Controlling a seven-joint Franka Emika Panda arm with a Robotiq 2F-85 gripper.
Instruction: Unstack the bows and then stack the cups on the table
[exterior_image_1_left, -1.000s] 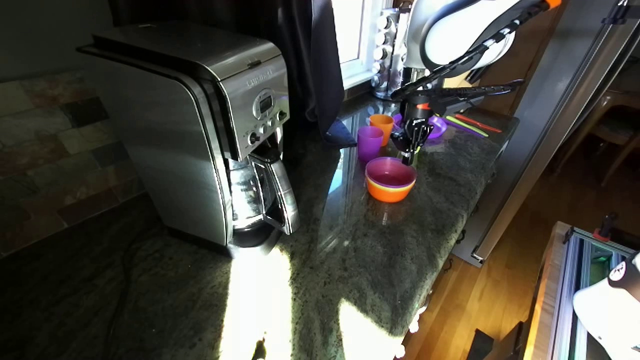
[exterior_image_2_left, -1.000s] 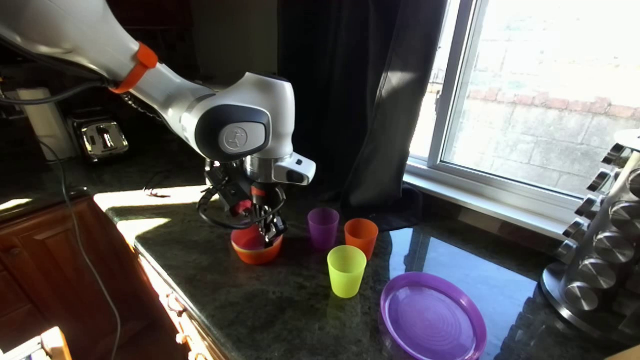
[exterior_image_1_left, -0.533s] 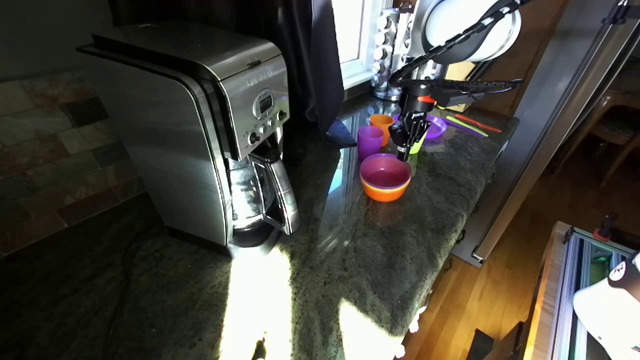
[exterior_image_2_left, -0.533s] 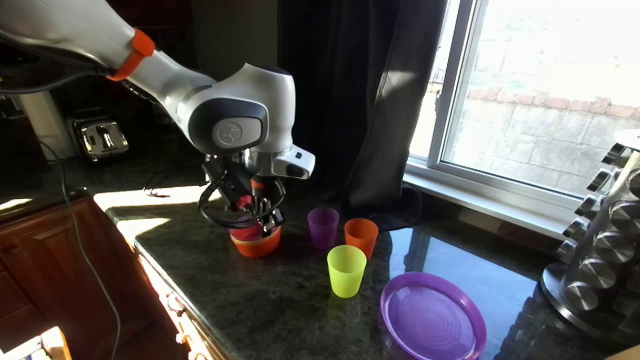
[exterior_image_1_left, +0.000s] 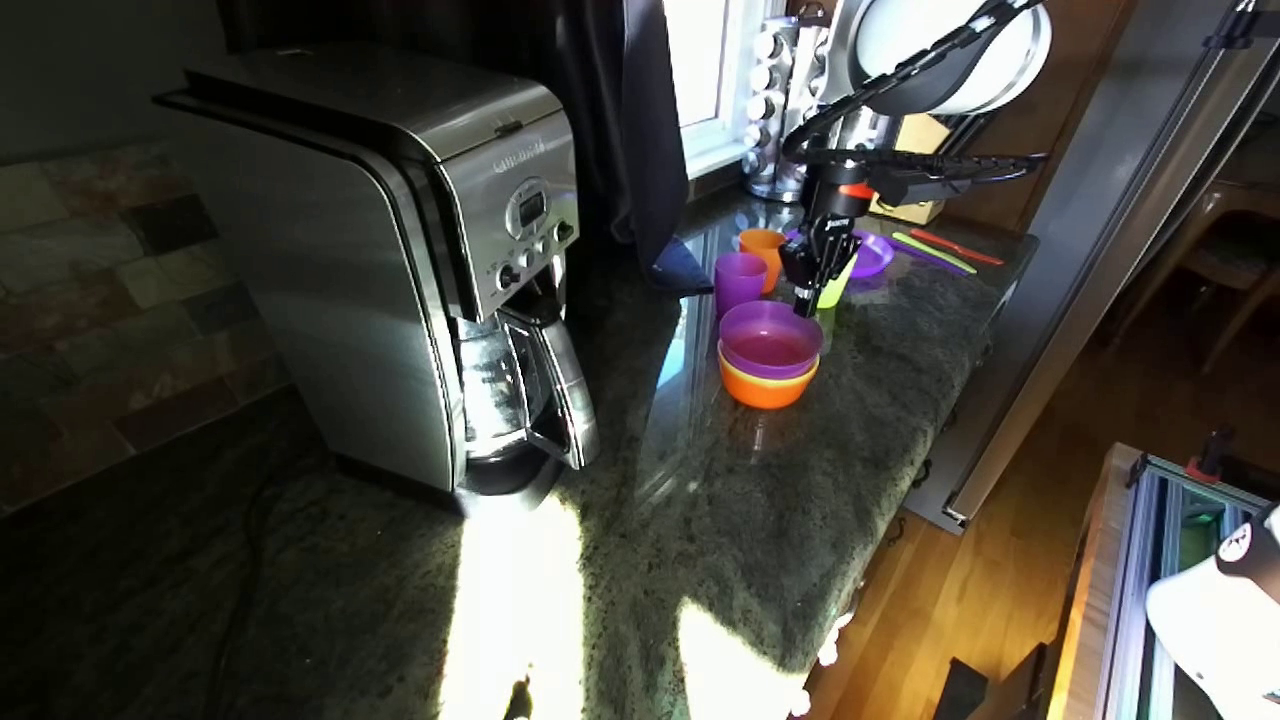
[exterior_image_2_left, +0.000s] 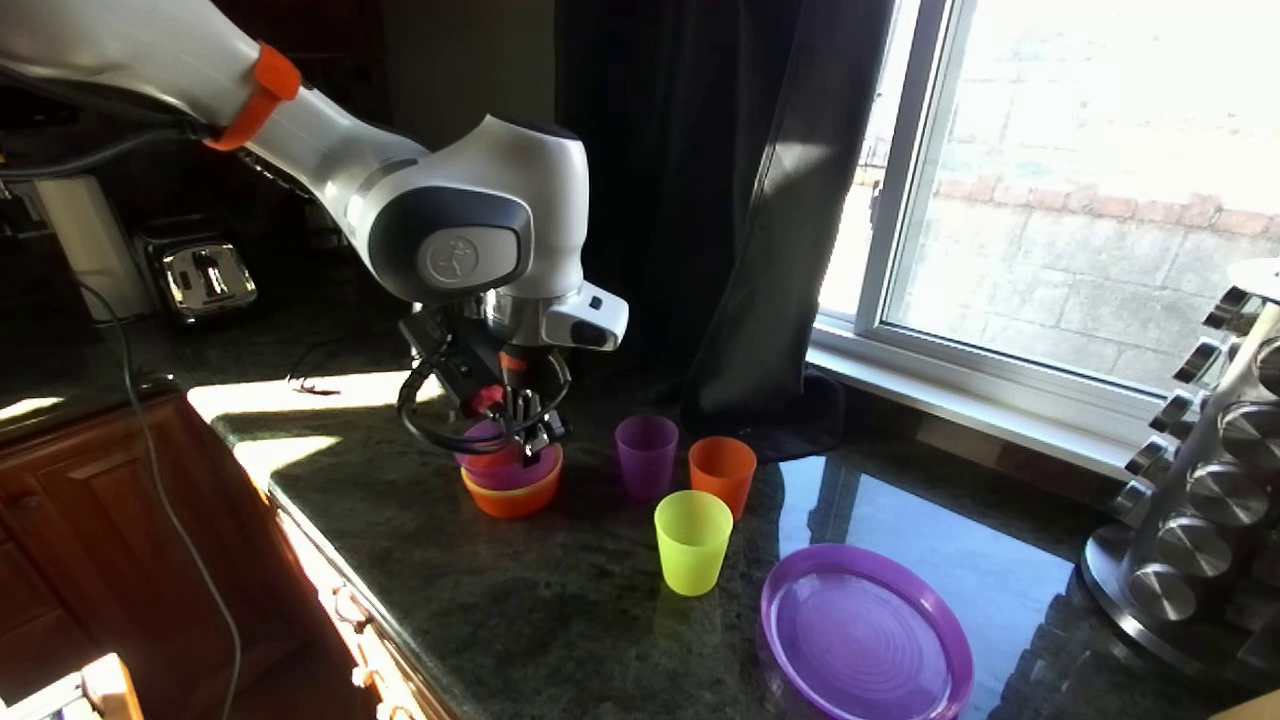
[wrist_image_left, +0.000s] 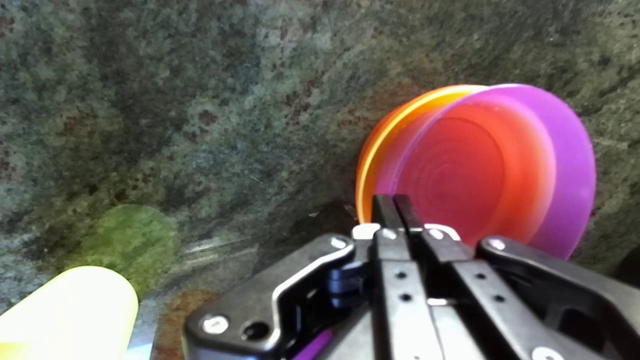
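My gripper (wrist_image_left: 391, 202) is shut on the near rim of the purple bowl (wrist_image_left: 570, 165). This bowl (exterior_image_1_left: 770, 335) is raised and offset within the stack, its lower part still inside the bowls beneath. Under it, the orange bowl (exterior_image_1_left: 765, 392) stands on the dark stone table (exterior_image_2_left: 560, 620), with a lime-yellow bowl rim (wrist_image_left: 422, 106) showing inside it. In both exterior views the gripper (exterior_image_2_left: 530, 455) points down at the stack. The purple cup (exterior_image_2_left: 645, 460), orange cup (exterior_image_2_left: 722, 470) and lime-green cup (exterior_image_2_left: 692, 540) stand upright and separate. The lime-green cup also shows in the wrist view (wrist_image_left: 75, 312).
A purple plate (exterior_image_2_left: 865, 640) lies beyond the cups, with coloured cutlery (exterior_image_1_left: 940, 252) past it. A coffee maker (exterior_image_1_left: 400, 250) stands on the counter. A spice rack (exterior_image_2_left: 1200, 490) stands by the window, and a dark curtain (exterior_image_2_left: 700, 250) hangs behind the cups.
My gripper has risen with the purple bowl, which now stands higher above the orange bowl. The stack has shifted slightly with it. The cups have not moved.
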